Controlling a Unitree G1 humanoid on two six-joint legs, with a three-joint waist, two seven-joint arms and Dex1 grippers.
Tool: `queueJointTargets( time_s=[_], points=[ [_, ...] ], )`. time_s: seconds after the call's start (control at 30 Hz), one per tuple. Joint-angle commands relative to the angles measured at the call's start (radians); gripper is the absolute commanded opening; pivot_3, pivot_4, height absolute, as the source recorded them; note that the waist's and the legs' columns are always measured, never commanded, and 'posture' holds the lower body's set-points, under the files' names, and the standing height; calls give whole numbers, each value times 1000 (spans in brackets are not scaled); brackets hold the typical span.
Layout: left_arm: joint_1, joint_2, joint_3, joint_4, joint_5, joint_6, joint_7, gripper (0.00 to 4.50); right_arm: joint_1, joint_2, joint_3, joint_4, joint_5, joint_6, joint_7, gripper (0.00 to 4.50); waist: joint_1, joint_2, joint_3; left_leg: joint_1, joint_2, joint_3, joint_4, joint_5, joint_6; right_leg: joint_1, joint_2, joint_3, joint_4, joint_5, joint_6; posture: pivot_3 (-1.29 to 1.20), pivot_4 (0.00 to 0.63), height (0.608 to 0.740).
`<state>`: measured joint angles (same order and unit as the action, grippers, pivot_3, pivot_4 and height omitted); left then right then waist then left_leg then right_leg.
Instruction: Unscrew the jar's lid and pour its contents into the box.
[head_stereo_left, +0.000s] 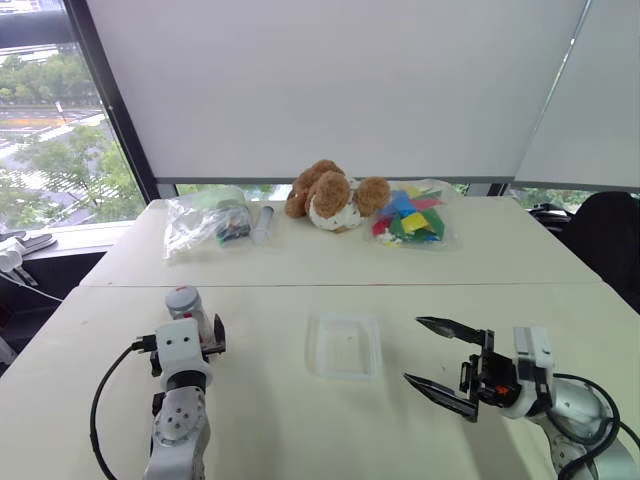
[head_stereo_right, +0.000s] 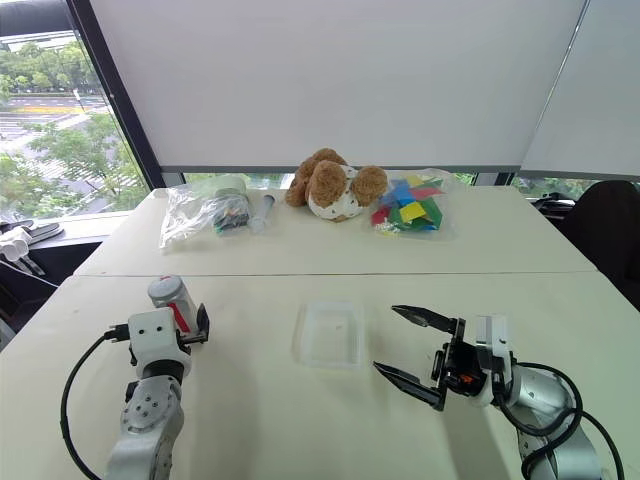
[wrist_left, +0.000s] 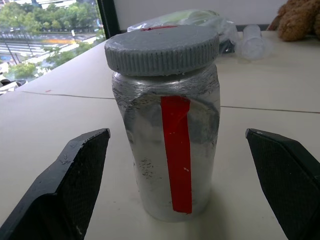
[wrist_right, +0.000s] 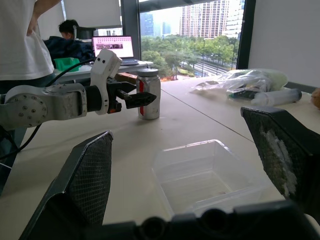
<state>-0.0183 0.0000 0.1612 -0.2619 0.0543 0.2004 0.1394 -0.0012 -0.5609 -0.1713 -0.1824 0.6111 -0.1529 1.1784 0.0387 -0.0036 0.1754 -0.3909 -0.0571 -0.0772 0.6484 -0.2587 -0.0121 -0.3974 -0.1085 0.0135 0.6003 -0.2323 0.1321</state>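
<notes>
The jar is silvery-grey with a red stripe and stands upright on the table at the near left. Its grey lid is screwed on, so the contents are hidden inside. My left gripper is open, with one finger on each side of the jar and a gap on both sides. The box is a shallow clear tray lying in the middle of the table. To its right my right gripper is open, holds nothing and points left toward the box.
At the table's far side lie a clear bag, a clear tube, a brown plush toy and a bag of coloured pieces. A person stands beyond the table's left side, near a laptop.
</notes>
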Motion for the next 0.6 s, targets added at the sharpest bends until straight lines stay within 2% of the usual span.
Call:
queueJointTargets(
  time_s=[0.03,0.5,0.6],
  points=[
    [-29,5,-1,12,24,-47,31,4490,2,-9,-13,-56,12,13,-17,4500,0,0,0,0,0,0,0,0,0,0,0,0,0,0,0,0,150,740],
    [-147,53,12,233,27,-185,47,4490,11,-19,-24,-106,6,52,-72,4500,1,0,0,0,0,0,0,0,0,0,0,0,1,0,0,0,150,740],
    [-160,64,11,262,26,-209,40,3636,7,-15,-18,-100,-2,51,-80,4500,1,0,0,0,0,0,0,0,0,0,0,0,1,0,0,0,150,740]
  ],
)
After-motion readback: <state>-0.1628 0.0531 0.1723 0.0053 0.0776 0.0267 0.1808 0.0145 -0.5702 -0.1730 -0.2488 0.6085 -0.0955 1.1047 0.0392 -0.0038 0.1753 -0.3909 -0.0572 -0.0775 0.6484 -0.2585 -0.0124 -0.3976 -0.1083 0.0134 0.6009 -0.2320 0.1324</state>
